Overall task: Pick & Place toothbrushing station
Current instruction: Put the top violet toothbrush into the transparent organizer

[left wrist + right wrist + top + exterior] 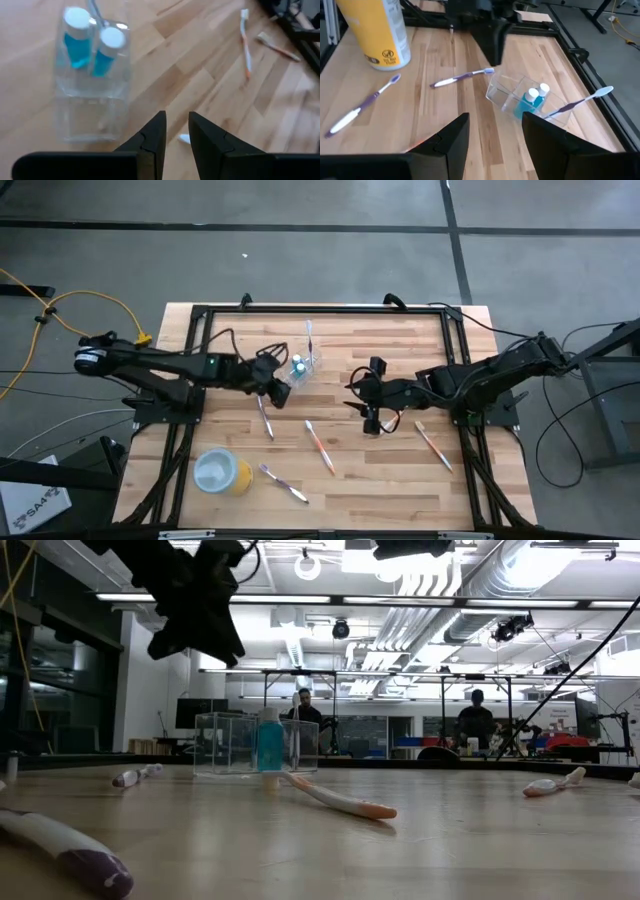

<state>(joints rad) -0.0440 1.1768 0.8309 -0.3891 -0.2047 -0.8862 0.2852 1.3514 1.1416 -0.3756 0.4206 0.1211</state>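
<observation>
Clear cup (303,366) at table centre-rear: holds two blue tubes (534,100) and one toothbrush (580,102). Loose toothbrushes (320,447) scattered nearby; yellow cup (221,471) at front-left. Left gripper (279,392) just beside cup, narrowly parted, empty. Right gripper (372,421) open, empty.

purple toothbrush (62,845) cut off left
</observation>
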